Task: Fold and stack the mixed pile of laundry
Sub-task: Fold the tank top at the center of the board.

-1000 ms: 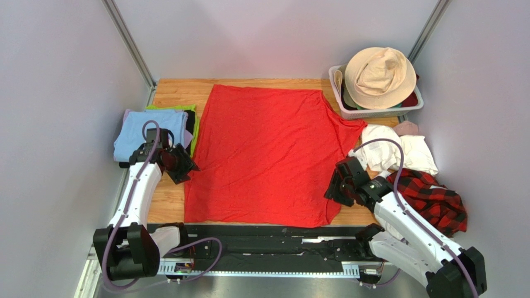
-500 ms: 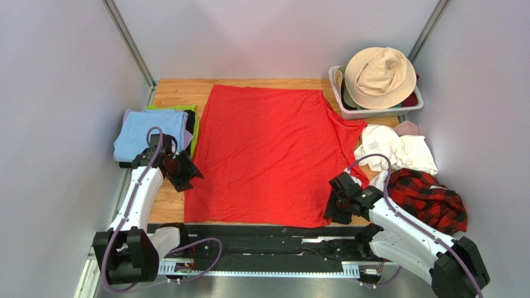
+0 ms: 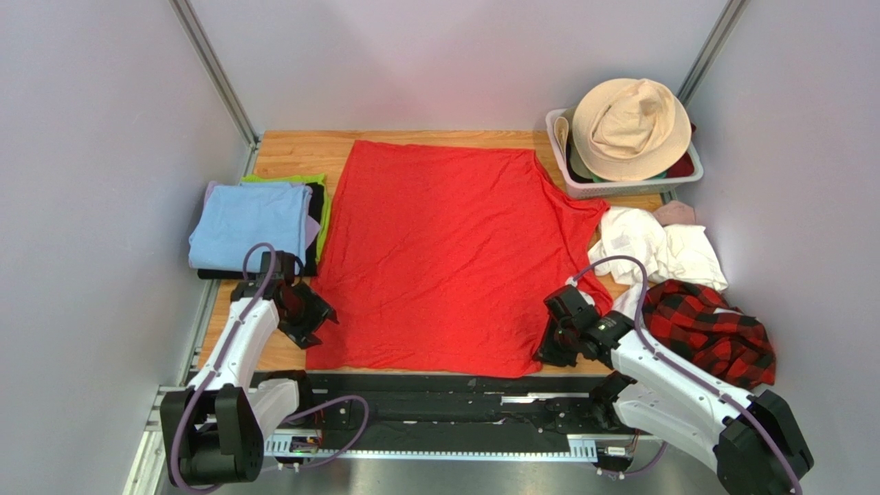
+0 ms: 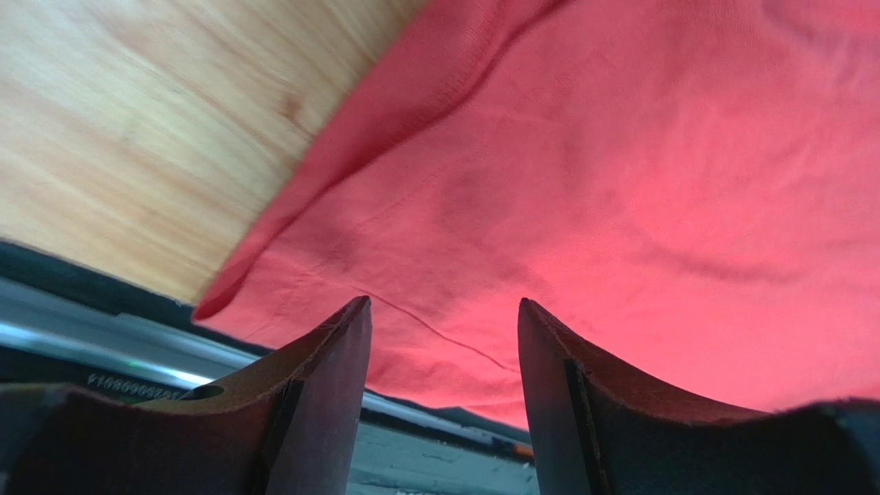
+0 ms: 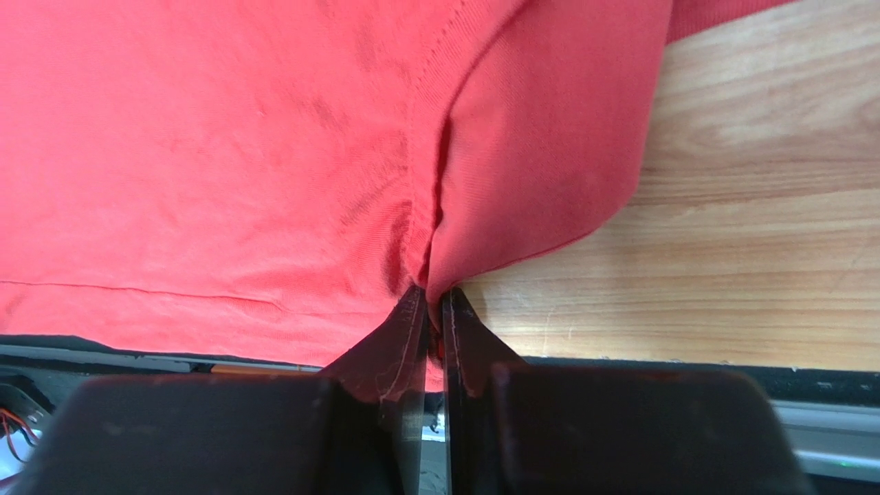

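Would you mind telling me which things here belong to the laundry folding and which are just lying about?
Part of the job: red T-shirt, white cloths, plaid shirt, pink piece, stack of folded cloths.
Just lying about: basket, hat.

Wooden table (image 3: 284, 155). A red T-shirt (image 3: 444, 248) lies spread flat between the left claw (image 3: 308, 315) and the right claw (image 3: 550, 349). Beyond the left claw is a folded cloth stack (image 3: 253, 222), light blue uppermost. Outward of the right claw are white cloths (image 3: 661, 253) and a plaid shirt (image 3: 723, 330). Farther beyond are a pink piece (image 3: 677, 211) and a white basket (image 3: 620, 187).
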